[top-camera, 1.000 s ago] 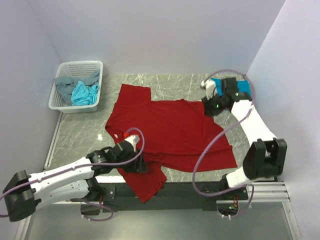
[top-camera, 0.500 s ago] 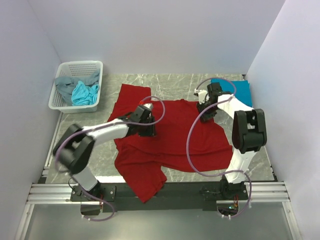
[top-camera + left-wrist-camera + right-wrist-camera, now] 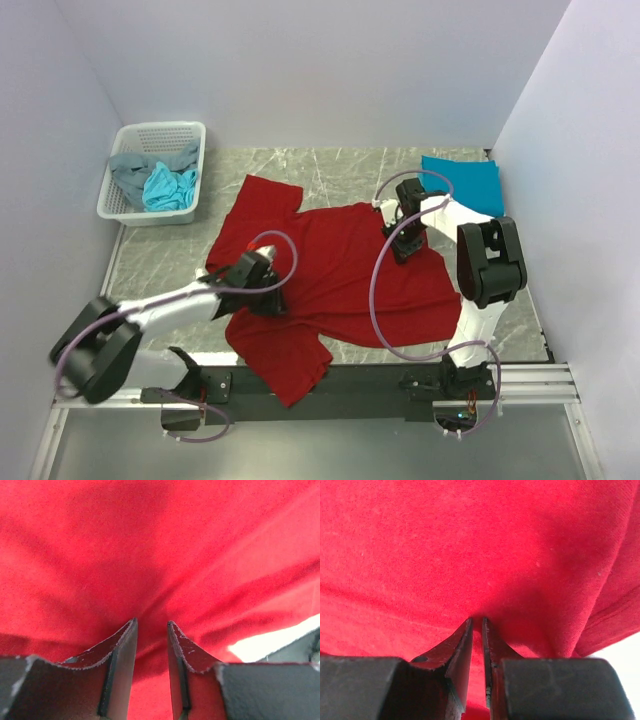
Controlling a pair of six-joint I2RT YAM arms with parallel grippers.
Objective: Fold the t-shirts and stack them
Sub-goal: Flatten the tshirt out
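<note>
Overhead, the dark red t-shirt [image 3: 340, 275] lies spread out on the grey, marble-veined table [image 3: 330, 170], soft and matte. Its hem is rumpled and one near corner droops over the table's front edge. My left gripper [image 3: 268, 298] is down on the shirt's near left part, and my right gripper [image 3: 402, 248] is down on its far right part. The teal-blue t-shirt [image 3: 465, 180] rests as a flat folded rectangle in the far right corner, apart from the red one. The white mesh basket [image 3: 130, 135] stands at the far left, with a crumpled grey t-shirt [image 3: 128, 172] inside it and a bunched light turquoise t-shirt [image 3: 170, 190] beside that.

Next, my left wrist view is almost all red knit, finely fuzzy. My two dark fingers [image 3: 120, 652] have curved, worn edges and press into the cloth. The left gripper [image 3: 152, 622] has a narrow gap, with cloth rising into it and creases running toward the tips. Whether the cloth is truly clamped I cannot tell. A pale patch shows at the lower right, past the fabric's edge.

Lastly, my right wrist view shows the same red weave. Here the right gripper [image 3: 477, 619] is drawn almost together, with only a slit left, and a small pucker of the shirt is nipped at the tips. A thicker seamed edge curves down the right side.
</note>
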